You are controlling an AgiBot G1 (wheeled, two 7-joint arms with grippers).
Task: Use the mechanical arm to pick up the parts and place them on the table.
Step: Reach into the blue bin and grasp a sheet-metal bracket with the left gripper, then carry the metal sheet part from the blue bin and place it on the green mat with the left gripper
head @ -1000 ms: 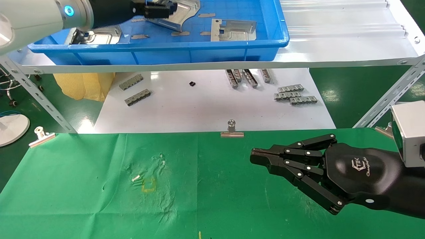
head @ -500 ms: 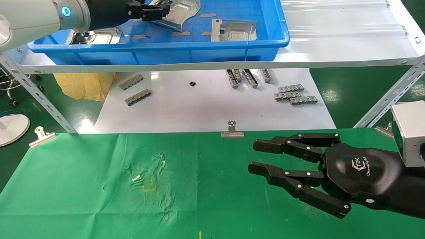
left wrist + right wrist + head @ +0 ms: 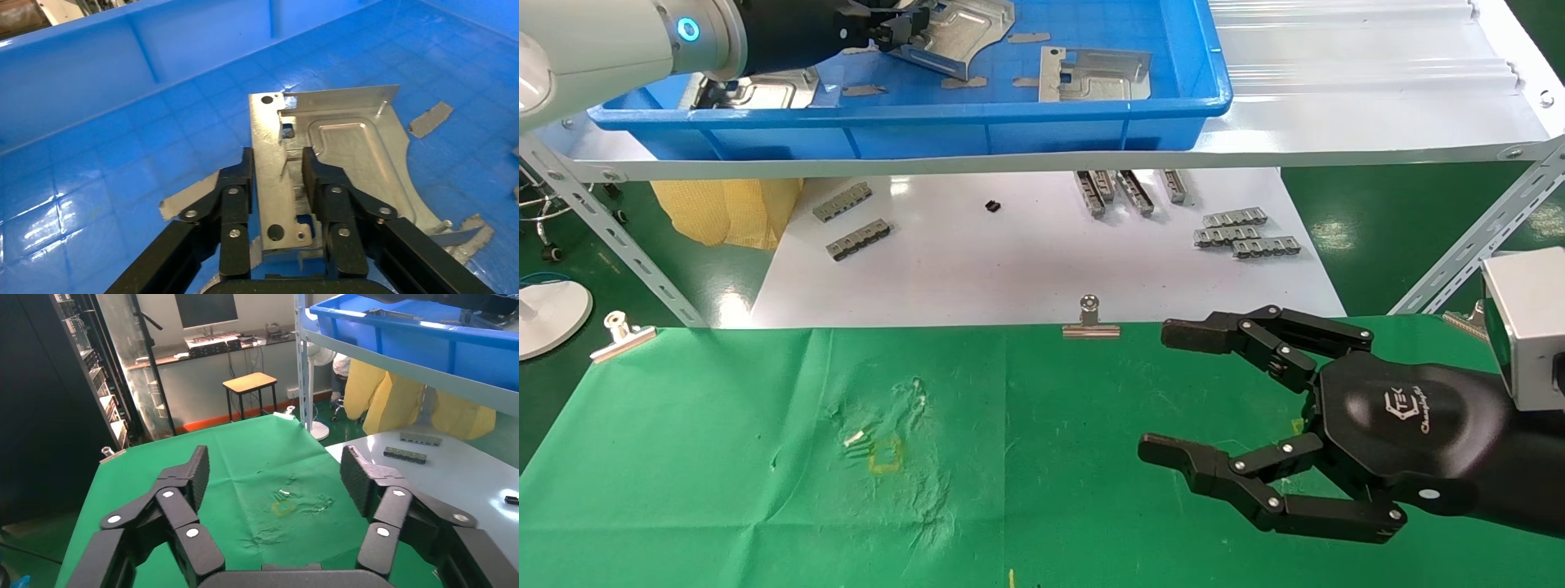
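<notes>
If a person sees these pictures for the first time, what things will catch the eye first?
Probably the big black right claw, spread wide open and empty above the green table. Next, the bright blue tray on the white shelf at the top, where the left claw is closing on one silvery part. Another part lies flat to its right in the tray.

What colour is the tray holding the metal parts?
Bright blue tray, clearest in the left wrist view.

A green cloth-covered table (image 3: 764,490) fills the foreground, with two silver binder clips (image 3: 1089,320) at its far edge. Beyond it, a white board (image 3: 1009,269) carries grey toothed strips (image 3: 857,239). Above, a white shelf (image 3: 1352,90) bears a blue tray (image 3: 1042,122) holding sheet-metal parts (image 3: 1091,73).
</notes>
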